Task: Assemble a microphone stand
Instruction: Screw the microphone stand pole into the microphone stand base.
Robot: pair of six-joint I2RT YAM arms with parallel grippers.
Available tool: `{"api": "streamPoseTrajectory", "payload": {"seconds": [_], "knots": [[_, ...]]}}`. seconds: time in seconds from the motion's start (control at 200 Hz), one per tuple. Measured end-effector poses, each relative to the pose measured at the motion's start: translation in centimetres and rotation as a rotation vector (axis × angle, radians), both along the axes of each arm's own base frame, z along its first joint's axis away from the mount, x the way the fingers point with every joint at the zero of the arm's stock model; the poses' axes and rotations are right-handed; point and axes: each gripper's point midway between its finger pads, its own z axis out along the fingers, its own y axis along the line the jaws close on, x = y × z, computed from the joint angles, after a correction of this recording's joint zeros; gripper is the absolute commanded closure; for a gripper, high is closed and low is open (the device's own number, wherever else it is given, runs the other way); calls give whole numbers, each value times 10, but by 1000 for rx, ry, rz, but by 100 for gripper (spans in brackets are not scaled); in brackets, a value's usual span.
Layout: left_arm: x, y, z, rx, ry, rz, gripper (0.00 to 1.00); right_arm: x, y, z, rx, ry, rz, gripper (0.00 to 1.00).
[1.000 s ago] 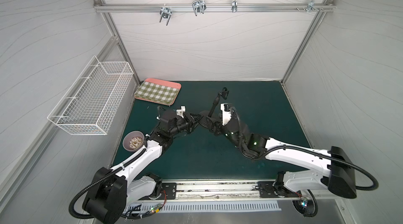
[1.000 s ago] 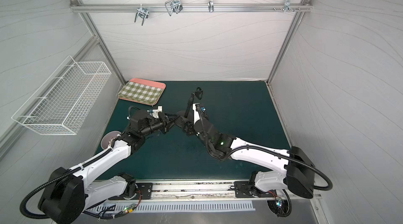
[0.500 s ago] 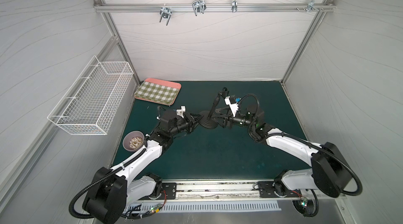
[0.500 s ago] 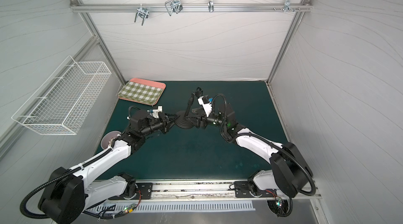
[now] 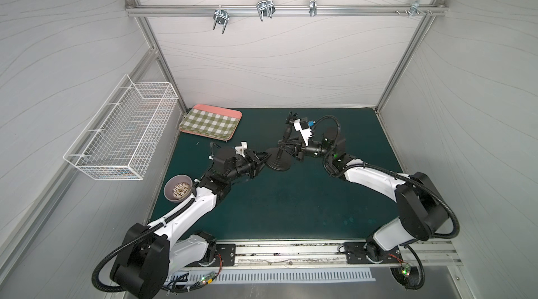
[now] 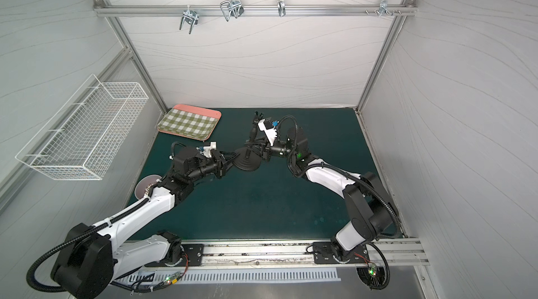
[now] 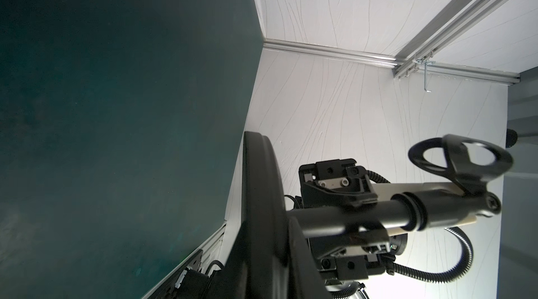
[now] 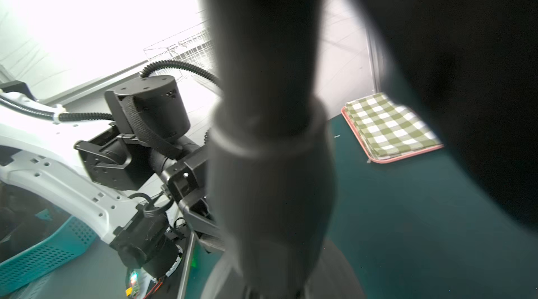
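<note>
The black microphone stand's round base [image 5: 280, 163] [image 6: 247, 163] is held up above the green mat near the middle, in both top views. Its thin rod [image 5: 286, 134] rises from the base's centre to a U-shaped clip [image 5: 291, 115]. My left gripper [image 5: 263, 158] [image 6: 231, 160] reaches in from the left and is shut on the base's rim. My right gripper [image 5: 286, 149] [image 6: 252, 149] comes from the right, shut on the rod low down. The left wrist view shows the base [image 7: 259, 195] edge-on, the rod [image 7: 334, 220] clamped by the right jaws, and the clip [image 7: 460, 160]. The rod [image 8: 270, 137] fills the right wrist view.
A checked tray [image 5: 211, 122] lies at the back left of the mat. A grey bowl [image 5: 178, 191] with bits inside stands at the left edge beside my left arm. A white wire basket [image 5: 122, 131] hangs on the left wall. Metal hooks [image 5: 265, 10] hang from the top rail.
My right arm has swung round from the front to the stand's right side, and its gripper has closed on the rod. The left gripper and the base have stayed put.
</note>
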Motion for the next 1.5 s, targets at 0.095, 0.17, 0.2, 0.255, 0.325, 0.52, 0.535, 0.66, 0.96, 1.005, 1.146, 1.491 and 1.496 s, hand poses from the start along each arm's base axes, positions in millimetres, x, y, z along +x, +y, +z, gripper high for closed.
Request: {"api": "streamPoseTrajectory", "payload": {"seconds": [0.095,0.17,0.2,0.255,0.325,0.52,0.535,0.66,0.96,1.005,1.146,1.491,1.496], "knots": [[0,2,-4,8,13,7,100,-1,2,-3,-12,6,-79,91],[0,2,-5,13,18,5,100,-3,3,-4,-36,9,-194,92],[0,2,-5,13,17,3,100,-4,4,-3,-46,8,-246,95],[-1,2,-5,12,15,-2,100,-6,4,-2,-64,14,-344,100],[-1,2,-4,10,13,-5,100,-6,2,-3,-87,52,-484,100],[-4,0,-5,11,15,-21,100,-8,-9,-7,-111,188,-803,86],[-4,0,-5,12,14,-23,100,-9,-10,-8,-110,198,-824,83],[-5,-2,-5,12,9,-30,100,-12,-10,-7,-111,249,-914,60],[0,0,1,5,-15,-9,100,-27,-27,-24,-181,201,-834,25],[0,0,1,5,-16,-9,100,-25,-35,-30,-185,191,-782,25],[0,0,1,5,-16,-9,100,-4,-55,-41,-125,192,-600,29],[0,0,1,5,-16,-8,100,-15,-17,-11,26,68,-42,44],[0,0,1,5,-16,-8,100,-15,-16,-11,28,66,-39,44]]}}
